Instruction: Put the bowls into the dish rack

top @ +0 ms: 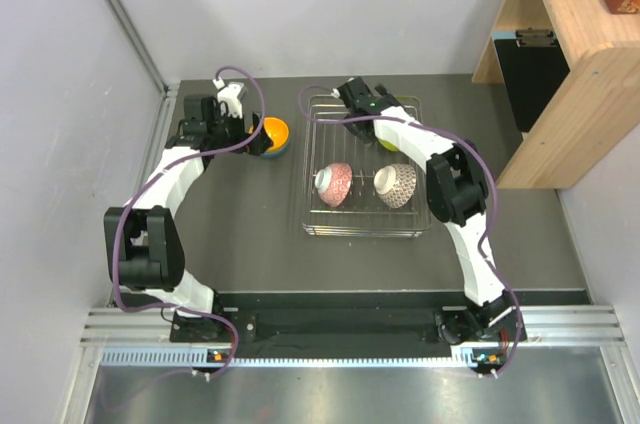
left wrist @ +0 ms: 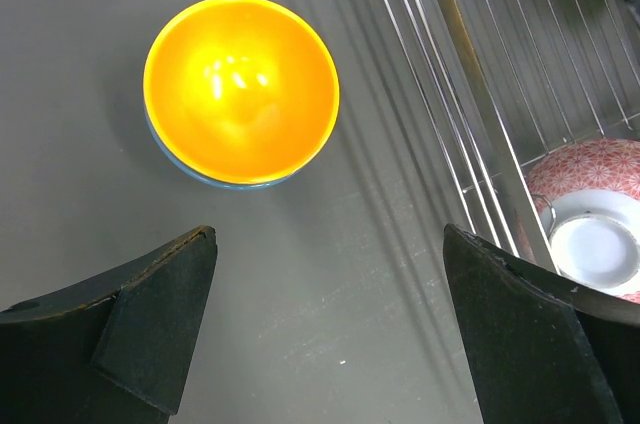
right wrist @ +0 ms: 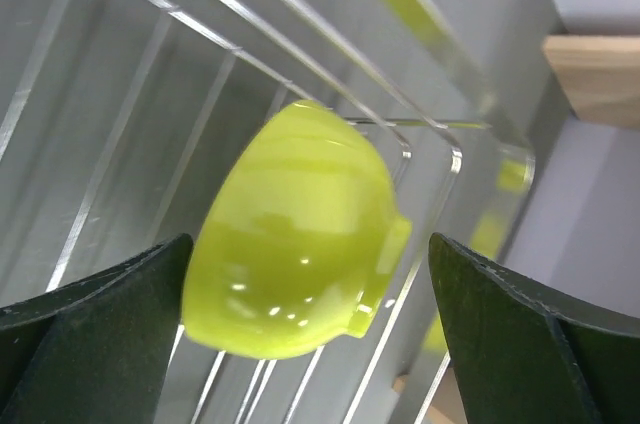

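An orange bowl (left wrist: 240,89) sits nested in a blue bowl (left wrist: 200,172) on the grey table, left of the dish rack (top: 365,229). My left gripper (left wrist: 330,324) hangs open just short of this stack (top: 273,134), with nothing between its fingers. Inside the wire rack (left wrist: 480,64) a pinkish-red patterned bowl (top: 335,184) and a brownish-grey patterned bowl (top: 396,184) lie on their sides. At the rack's far end a lime-yellow bowl (right wrist: 295,264) rests tilted on the wires (right wrist: 120,144). My right gripper (right wrist: 310,344) stands open around it, its right finger well clear of it. My right arm mostly hides that lime bowl (top: 388,141) from above.
A wooden shelf unit (top: 570,64) stands at the right on the table, with books on top. Grey walls close in the back and the left side. The pinkish-red bowl (left wrist: 590,229) shows its white foot toward the left wrist camera.
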You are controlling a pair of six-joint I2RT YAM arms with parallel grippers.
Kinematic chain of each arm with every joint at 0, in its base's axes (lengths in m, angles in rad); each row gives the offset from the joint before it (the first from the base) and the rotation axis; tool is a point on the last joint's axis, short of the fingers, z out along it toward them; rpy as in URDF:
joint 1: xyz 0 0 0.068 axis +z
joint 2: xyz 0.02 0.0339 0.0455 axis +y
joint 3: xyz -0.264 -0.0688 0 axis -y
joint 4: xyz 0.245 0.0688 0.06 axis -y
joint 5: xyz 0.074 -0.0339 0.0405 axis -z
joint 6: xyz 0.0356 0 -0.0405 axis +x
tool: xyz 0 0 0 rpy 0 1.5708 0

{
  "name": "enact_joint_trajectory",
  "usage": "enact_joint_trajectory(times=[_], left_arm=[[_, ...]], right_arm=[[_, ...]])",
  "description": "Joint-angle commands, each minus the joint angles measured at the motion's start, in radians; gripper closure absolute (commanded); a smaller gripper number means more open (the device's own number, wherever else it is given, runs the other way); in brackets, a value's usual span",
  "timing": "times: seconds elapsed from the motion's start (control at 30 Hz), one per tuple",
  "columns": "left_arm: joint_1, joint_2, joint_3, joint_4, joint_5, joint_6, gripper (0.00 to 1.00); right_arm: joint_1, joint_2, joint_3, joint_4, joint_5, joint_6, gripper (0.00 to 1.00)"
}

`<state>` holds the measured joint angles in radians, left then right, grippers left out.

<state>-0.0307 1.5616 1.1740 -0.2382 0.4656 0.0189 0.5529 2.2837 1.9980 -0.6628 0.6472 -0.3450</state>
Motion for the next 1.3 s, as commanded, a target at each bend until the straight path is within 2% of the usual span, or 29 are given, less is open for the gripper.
enact_joint_trajectory(times=[0.0,0.23,0.57,0.83,1.27], left_arm=[[0.006,-0.046,-0.001,0.043,0.025,-0.011,0.01],[0.006,-0.044,0.001,0.043,0.027,-0.01,0.01],[0.006,-0.034,0.009,0.042,-0.008,0.01,0.01],[0.006,0.043,0.036,0.036,-0.088,0.062,0.01],[0.006,0.173,0.095,0.03,-0.168,0.11,0.01]], right_arm=[[0.021,-0.003,0.058,-0.012,-0.049,-0.002,0.0],[0.033,-0.061,0.058,-0.015,-0.124,0.014,0.0],[0.061,-0.128,0.045,-0.011,-0.156,0.037,0.0],[0.061,-0.121,0.025,0.065,0.028,0.0,0.0],[0.015,-0.085,-0.005,0.109,0.143,-0.038,0.0]])
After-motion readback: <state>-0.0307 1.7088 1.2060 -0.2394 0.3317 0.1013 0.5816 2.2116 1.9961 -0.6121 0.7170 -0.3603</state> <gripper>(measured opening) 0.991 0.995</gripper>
